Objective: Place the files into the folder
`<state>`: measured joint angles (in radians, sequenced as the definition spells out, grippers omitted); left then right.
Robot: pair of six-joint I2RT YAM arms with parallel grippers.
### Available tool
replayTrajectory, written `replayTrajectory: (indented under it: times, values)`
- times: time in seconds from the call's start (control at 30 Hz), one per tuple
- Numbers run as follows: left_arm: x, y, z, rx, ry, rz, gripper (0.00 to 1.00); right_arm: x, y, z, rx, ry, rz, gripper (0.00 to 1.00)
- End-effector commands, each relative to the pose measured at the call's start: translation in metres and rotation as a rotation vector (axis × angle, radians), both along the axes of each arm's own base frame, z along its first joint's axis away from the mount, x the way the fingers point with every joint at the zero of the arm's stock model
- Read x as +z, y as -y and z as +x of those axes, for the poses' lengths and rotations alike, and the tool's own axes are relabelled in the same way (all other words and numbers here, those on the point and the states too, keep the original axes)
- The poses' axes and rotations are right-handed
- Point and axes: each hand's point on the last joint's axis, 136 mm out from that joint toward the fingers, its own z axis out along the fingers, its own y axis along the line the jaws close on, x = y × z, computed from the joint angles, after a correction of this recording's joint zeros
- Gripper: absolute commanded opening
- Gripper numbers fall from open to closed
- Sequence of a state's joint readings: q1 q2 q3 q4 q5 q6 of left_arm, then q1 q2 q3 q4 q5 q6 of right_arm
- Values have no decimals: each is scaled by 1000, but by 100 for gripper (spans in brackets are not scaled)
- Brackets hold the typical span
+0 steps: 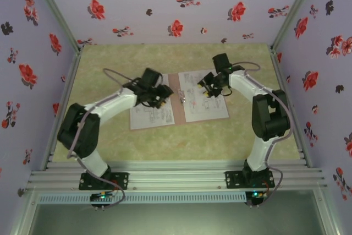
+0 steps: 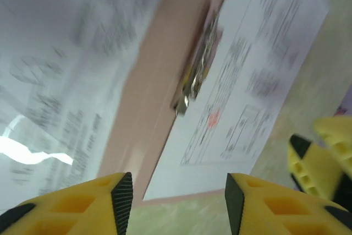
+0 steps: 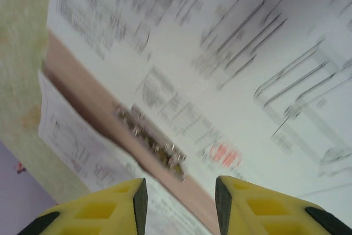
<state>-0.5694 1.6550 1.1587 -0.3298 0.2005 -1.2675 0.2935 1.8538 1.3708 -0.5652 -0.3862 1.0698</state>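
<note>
Lying open, the pinkish card folder (image 2: 154,97) holds white printed files (image 2: 247,81); left hand (image 2: 179,196) and right hand (image 3: 180,199) hang released.

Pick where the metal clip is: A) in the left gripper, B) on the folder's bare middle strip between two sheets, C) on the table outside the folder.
B: the clip lies on the folder along its pink middle strip, with a paper sheet on each side.
</note>
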Motion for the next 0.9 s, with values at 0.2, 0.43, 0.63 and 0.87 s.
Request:
replayTrajectory:
  times: [0.2, 0.43, 0.63, 0.87]
  values:
    - [-16, -175, 27, 256, -36, 197, 65, -43, 15, 11, 113, -71, -84, 41]
    - [-33, -202, 81, 203, 74, 187, 69, -65, 19, 5, 97, -135, -106, 42]
    - [-60, -184, 96, 125, 63, 155, 70, -73, 20, 1, 89, -163, -109, 43]
    - [-41, -166, 16, 199, -74, 264, 69, -80, 21, -5, 71, -191, -121, 44]
